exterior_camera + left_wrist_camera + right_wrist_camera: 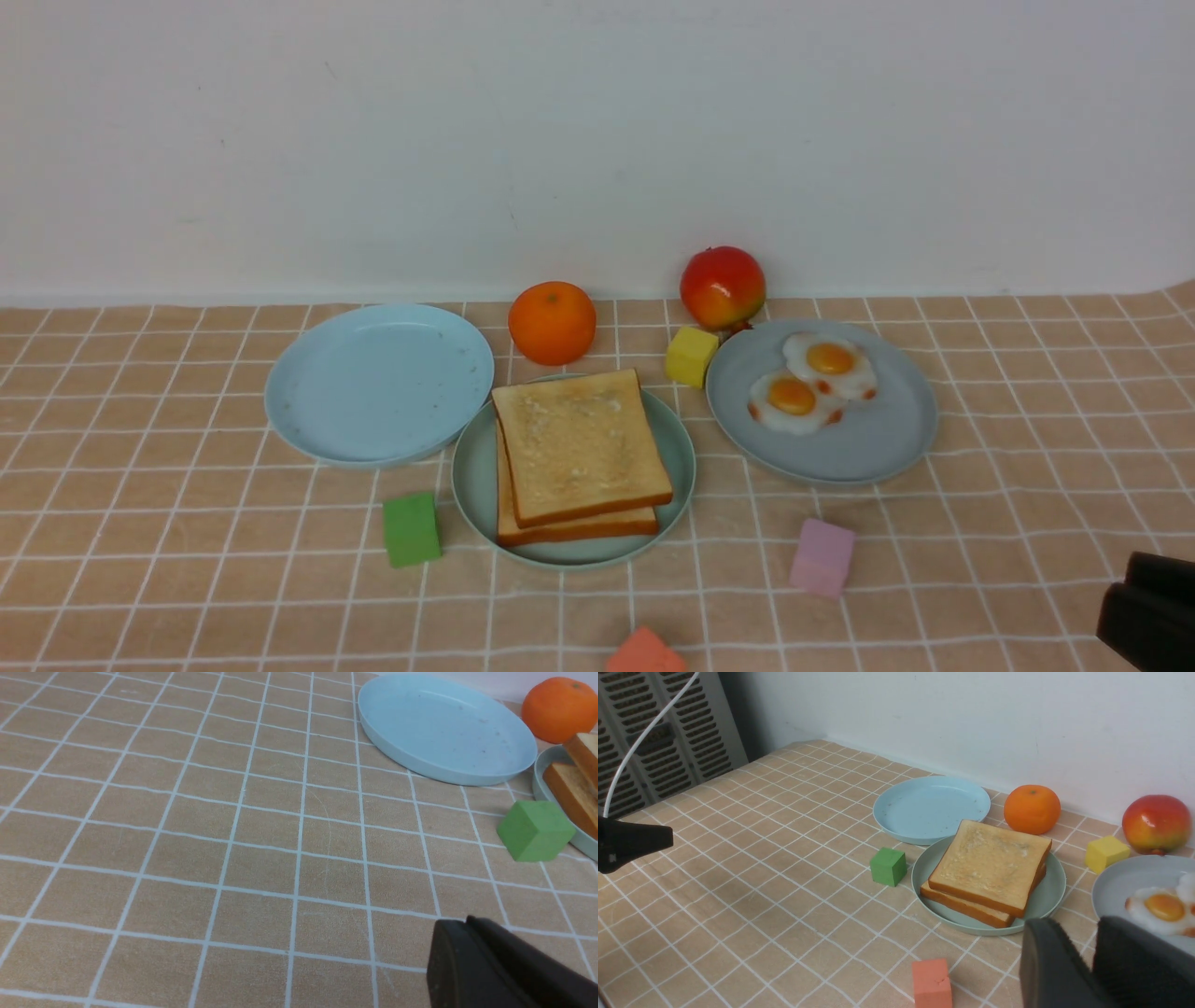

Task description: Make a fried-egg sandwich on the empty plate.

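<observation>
The mint-green plate (476,476) sits at the centre and holds two stacked toast slices (579,453); the plate (1045,896) and the toast (990,865) also show in the right wrist view. The pale sky-blue plate (378,383) to its left is bare. Two fried eggs (810,383) lie on the grey-blue plate (868,457) to the right. My left gripper (467,921) is shut and empty, low over the cloth left of the green cube (535,830). My right gripper (1093,926) is empty, its jaws a narrow gap apart, near the table's front right (1120,583).
An orange (552,322) and a red-yellow fruit (723,286) stand at the back. A yellow cube (691,356) sits between the plates. A green cube (411,529), a pink cube (822,556) and an orange-red cube (644,653) lie in front of the plates.
</observation>
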Controlling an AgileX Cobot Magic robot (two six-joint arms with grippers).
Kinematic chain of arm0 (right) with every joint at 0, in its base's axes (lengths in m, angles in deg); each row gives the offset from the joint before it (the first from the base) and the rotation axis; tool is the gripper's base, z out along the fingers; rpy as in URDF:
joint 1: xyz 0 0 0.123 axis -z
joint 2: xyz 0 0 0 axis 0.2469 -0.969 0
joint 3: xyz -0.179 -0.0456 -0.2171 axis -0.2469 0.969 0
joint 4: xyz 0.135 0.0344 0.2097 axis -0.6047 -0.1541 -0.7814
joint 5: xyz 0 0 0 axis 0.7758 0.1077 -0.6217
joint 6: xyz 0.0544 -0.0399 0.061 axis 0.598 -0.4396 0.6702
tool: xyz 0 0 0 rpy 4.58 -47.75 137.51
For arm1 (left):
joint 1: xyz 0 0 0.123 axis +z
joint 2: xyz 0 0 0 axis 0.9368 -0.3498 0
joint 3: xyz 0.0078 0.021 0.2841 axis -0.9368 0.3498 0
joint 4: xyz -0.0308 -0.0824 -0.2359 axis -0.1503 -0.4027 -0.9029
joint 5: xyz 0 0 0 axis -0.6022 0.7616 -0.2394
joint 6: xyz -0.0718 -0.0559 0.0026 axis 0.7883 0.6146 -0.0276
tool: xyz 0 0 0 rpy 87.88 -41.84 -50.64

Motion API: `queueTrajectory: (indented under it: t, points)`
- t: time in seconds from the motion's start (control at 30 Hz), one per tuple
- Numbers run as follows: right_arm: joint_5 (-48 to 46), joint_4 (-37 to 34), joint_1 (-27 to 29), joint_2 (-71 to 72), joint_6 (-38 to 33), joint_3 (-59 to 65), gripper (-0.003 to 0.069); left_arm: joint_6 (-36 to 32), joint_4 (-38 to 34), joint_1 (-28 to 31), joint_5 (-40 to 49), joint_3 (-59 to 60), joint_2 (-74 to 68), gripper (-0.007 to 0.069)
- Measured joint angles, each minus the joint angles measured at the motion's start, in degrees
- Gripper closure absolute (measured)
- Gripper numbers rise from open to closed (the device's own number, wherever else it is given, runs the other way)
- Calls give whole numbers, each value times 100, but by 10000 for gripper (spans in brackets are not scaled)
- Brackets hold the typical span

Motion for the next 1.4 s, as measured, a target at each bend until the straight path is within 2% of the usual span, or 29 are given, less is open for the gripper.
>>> queueTrajectory:
  t: [0.47,0.6,0.67,0.83,0.87,1.0,1.03,1.13,1.4]
  points:
    - [0,0,0,340,0,156,466,0,-2,0,0,0,0,591]
    - [-64,278,149,729,12,219,460,0,-2,0,0,0,0,587]
    - [-114,778,438,1017,293,286,458,0,-2,0,0,0,0,586]
    - [-114,2221,1059,1569,1513,775,456,0,-2,0,0,0,0,585]
    - [-108,2920,1208,1793,2139,1115,456,0,-2,0,-6,0,0,583]
    - [-64,3890,1287,2156,3293,1970,452,0,-2,0,-6,0,0,578]
    - [-62,3932,1287,2156,3293,1970,451,0,-2,0,-6,0,0,578]
    - [202,4466,1299,2188,3886,2527,445,0,-2,0,-1,5,7,578]
    - [386,4646,1311,2188,4066,2566,438,0,-2,0,-1,5,7,575]
